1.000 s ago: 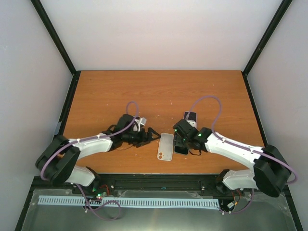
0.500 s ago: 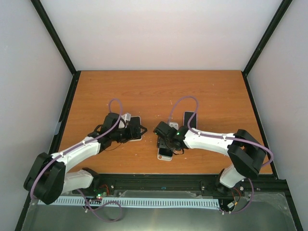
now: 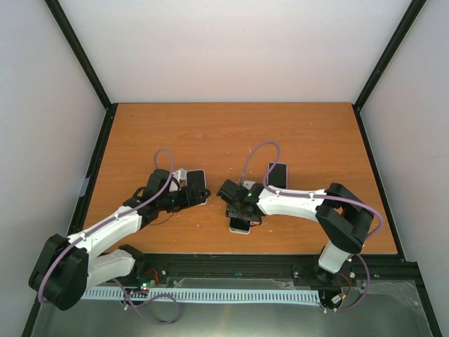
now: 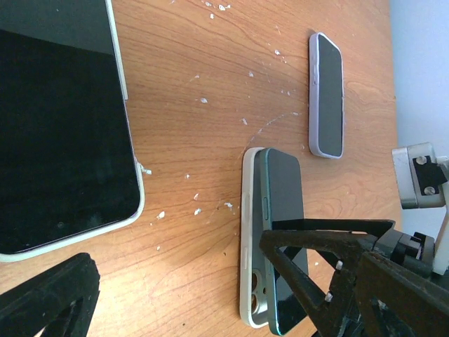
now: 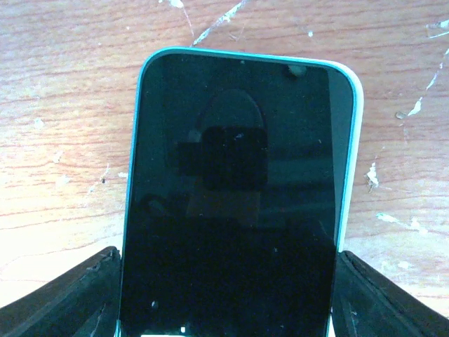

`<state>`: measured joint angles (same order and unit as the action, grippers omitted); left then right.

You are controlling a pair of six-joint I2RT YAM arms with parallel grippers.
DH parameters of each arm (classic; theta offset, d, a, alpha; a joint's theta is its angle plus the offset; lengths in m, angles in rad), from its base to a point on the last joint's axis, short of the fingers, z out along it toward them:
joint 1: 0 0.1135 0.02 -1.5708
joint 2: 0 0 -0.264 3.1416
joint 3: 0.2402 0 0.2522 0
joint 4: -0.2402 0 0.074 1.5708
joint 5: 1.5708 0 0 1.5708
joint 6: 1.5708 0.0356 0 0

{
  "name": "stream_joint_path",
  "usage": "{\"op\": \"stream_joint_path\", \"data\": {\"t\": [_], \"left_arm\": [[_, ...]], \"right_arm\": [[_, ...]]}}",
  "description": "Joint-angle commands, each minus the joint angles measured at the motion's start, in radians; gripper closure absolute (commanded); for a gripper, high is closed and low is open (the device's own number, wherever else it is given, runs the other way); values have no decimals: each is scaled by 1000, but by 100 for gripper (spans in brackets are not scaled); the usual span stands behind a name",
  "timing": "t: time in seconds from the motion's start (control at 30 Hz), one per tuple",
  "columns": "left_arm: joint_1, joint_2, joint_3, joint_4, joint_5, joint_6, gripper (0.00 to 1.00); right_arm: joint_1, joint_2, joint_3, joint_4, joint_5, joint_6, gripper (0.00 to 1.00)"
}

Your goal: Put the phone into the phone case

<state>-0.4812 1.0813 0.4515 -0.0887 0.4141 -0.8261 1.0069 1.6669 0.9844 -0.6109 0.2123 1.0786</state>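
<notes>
Right gripper closed narrow-ish on the phone. Its two black fingers pressed against the phone's long edges, screen up, teal rim visible. The phone sat on top of the white phone case, shifted a little sideways. A strip of white case showed along one long side, with the phone's teal side wall exposed above it there. Couldn't tell if the other side was seated in the case. In the right wrist view a thin white edge of the case also peeked out past the phone's far right corner. The case lay flat on the wooden table, toward the near edge, roughly midway between the two arms. Left gripper sat just left of the case, apart from it, and was spread wide and gripping nothing. One of its fingers showed at the bottom corner of the left wrist view. A second phone with a pale white-green rim, dark screen up, lay left of the case and slightly farther back, right by the left gripper. It wasn't clear whether they touched. A third phone in a lilac case lay right of the white case and farther back, well apart from it, flat on the table. White flecks and scuffs were scattered on the wood around the case.
</notes>
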Motion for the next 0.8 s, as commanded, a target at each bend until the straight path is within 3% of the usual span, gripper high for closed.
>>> {"op": "stream_joint_path", "data": {"t": [0.0, 0.3, 0.6, 0.77], "left_arm": [[4, -19, 5, -16, -7, 25, 0], [4, -27, -7, 0, 6, 12, 1], [4, -5, -3, 12, 24, 13, 0], [4, 17, -1, 33, 45, 25, 3]], "right_arm": [[15, 27, 36, -33, 44, 29, 37], [31, 23, 33, -49, 75, 43, 28], [38, 4, 38, -49, 98, 24, 6], [36, -34, 31, -53, 110, -13, 5]]}}
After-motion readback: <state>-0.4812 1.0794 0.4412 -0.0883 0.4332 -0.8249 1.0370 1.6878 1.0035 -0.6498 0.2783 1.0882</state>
